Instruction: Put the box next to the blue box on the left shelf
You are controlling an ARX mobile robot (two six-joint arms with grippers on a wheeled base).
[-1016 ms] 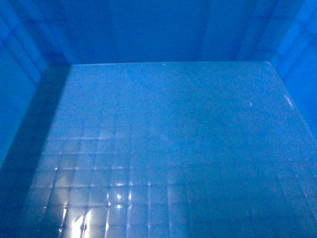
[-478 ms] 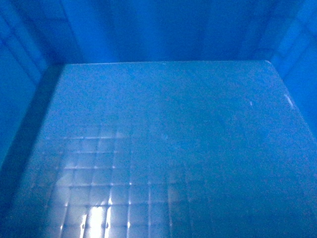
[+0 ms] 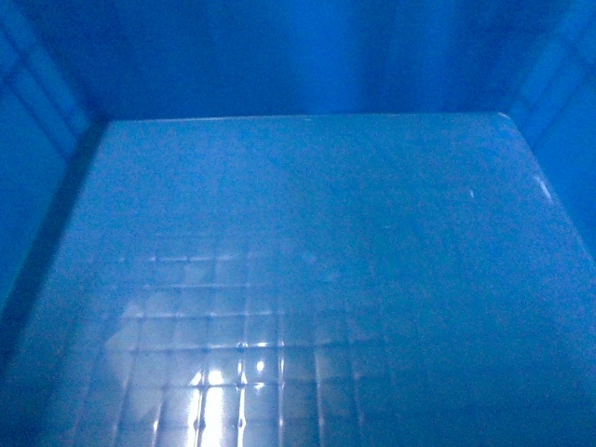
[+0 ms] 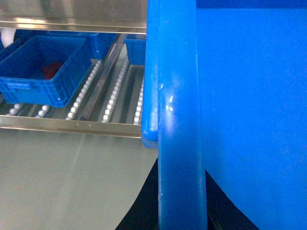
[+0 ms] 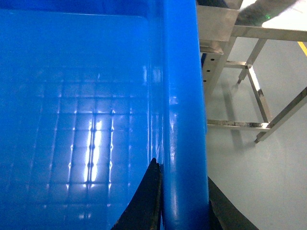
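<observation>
The box (image 3: 298,261) fills the head view; only its bright-blue inner walls and grid-patterned floor show there. My left gripper (image 4: 181,166) is shut on the box's thick left rim (image 4: 180,96), one dark finger on each side. My right gripper (image 5: 181,168) is shut on the right rim (image 5: 180,96) in the same way. In the left wrist view the left shelf (image 4: 112,96), a grey rack with rows of white rollers, lies beyond the box's corner. A smaller blue box (image 4: 43,67) with something red inside sits on it at the left.
More blue bins (image 4: 136,48) stand further back on the rack. A steel tube frame (image 5: 249,76) stands to the right of the box. Grey floor (image 4: 62,182) lies below the shelf's front rail.
In the head view the bright reflection on the box floor has slid to the right, and the dark strip along the left wall has narrowed. The box has not shifted against the camera.
</observation>
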